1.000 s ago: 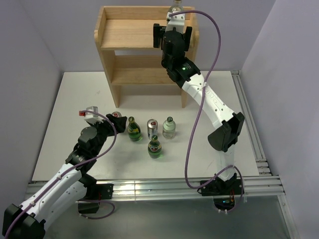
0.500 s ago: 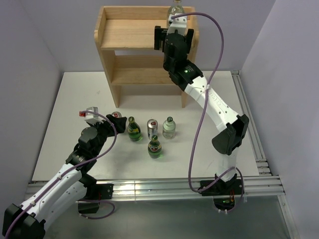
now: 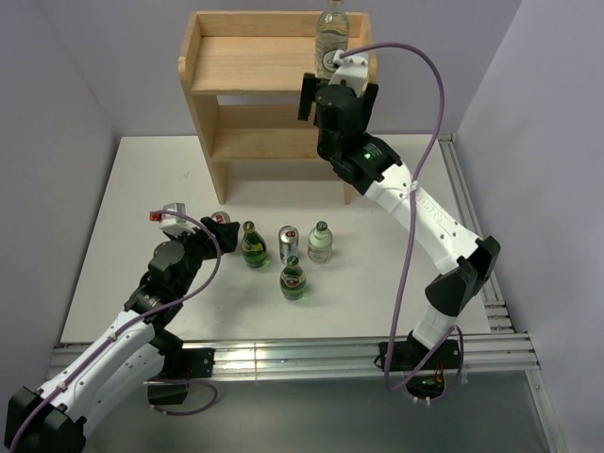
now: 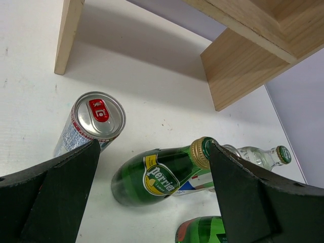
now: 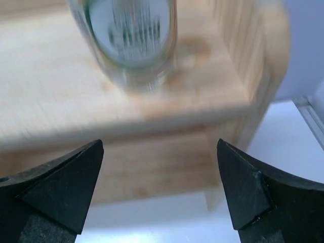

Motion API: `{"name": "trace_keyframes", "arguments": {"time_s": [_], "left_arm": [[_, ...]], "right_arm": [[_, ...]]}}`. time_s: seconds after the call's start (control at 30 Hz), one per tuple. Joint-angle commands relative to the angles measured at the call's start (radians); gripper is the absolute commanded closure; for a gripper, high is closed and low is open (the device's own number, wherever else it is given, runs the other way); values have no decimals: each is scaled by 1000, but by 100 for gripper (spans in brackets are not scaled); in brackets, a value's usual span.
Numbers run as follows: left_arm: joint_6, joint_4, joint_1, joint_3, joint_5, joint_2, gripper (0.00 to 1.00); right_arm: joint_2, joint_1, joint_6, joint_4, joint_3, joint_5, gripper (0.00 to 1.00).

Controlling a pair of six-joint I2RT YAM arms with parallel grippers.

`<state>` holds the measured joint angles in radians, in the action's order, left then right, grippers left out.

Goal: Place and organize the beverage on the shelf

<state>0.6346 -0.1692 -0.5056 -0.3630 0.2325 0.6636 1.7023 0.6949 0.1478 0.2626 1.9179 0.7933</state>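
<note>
One water bottle [image 3: 331, 25] stands on the shelf [image 3: 247, 64]'s top board, upper centre of the overhead frame; the other drinks wait on the table [image 3: 142, 189]. The glass green bottle [image 4: 159, 174] is likely heavy, slick and breakable, so grip its body. Only the wrist views show both claws spread and empty: right gripper [image 5: 159, 144], left gripper [image 4: 153, 147].

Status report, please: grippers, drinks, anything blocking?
Right gripper open, clear of the water bottle standing on the shelf top. Left gripper open near a can on the table. Nothing blocking.
</note>
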Motion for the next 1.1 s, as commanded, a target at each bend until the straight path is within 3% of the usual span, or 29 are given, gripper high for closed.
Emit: {"name": "trace_keyframes", "arguments": {"time_s": [0.0, 0.57, 0.67, 0.83, 1.07], "left_arm": [[-18, -1, -4, -22, 11, -16, 4], [0, 5, -5, -17, -10, -32, 4], [2, -3, -4, -13, -15, -27, 4], [-9, -13, -4, -10, -16, -19, 5], [-19, -29, -5, 13, -22, -53, 4]], "right_arm": [[-24, 34, 82, 256, -103, 46, 0], [-446, 210, 415, 316, -708, -34, 0], [-504, 225, 479, 256, -854, -93, 0], [-601, 255, 490, 2, -1124, -216, 0], [-722, 258, 490, -171, -1306, -273, 0]]}}
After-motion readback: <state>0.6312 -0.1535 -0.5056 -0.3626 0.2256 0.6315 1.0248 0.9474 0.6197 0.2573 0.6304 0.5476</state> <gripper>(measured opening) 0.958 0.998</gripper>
